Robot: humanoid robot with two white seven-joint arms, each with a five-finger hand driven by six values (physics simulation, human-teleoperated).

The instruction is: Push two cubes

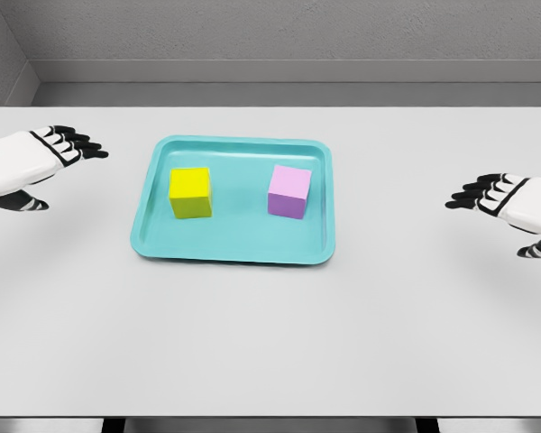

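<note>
A yellow cube [190, 192] sits in the left half of a teal tray [234, 251], and a pink cube [289, 191] sits in the right half, a cube's width or so apart. My left hand [68, 158] hovers left of the tray with fingers spread, holding nothing. My right hand [487, 203] hovers far to the right of the tray, fingers also spread and empty. Neither hand touches a cube or the tray.
The tray lies on a white table [270, 343] whose far edge stops short of a grey wall. A raised rim runs around the tray.
</note>
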